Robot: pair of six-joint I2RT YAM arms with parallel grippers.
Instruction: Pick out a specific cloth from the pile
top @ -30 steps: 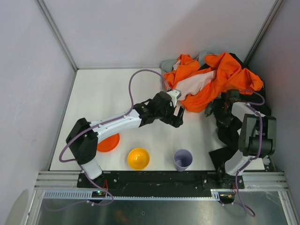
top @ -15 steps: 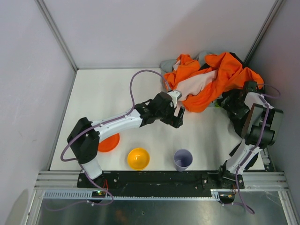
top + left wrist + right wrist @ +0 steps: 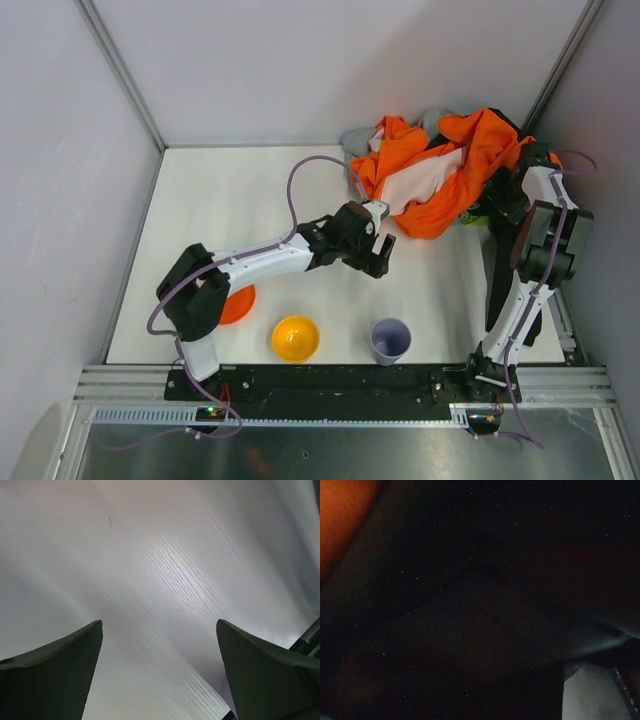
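The pile sits at the table's back right: a big orange garment [image 3: 445, 165] with pale lining [image 3: 420, 185], a grey cloth [image 3: 358, 135] and a black garment [image 3: 508, 205]. A small sliver of lime-green cloth [image 3: 478, 217] shows at the pile's near right edge, under the orange. My right gripper [image 3: 503, 192] is pushed into the pile's right side, its fingers hidden. The right wrist view is filled by dark black fabric [image 3: 470, 605], with orange [image 3: 340, 515] at the top left. My left gripper [image 3: 380, 256] is open and empty above bare table [image 3: 160, 580], near the pile's left edge.
An orange plate [image 3: 232, 303], a yellow-orange bowl [image 3: 295, 338] and a purple cup [image 3: 390, 341] stand along the near edge. The left arm's purple cable [image 3: 300, 175] loops over the table. Walls close the back and both sides.
My right arm has swung away from the near right toward the back, and its gripper has gone into the pile's right side. The left arm has barely shifted.
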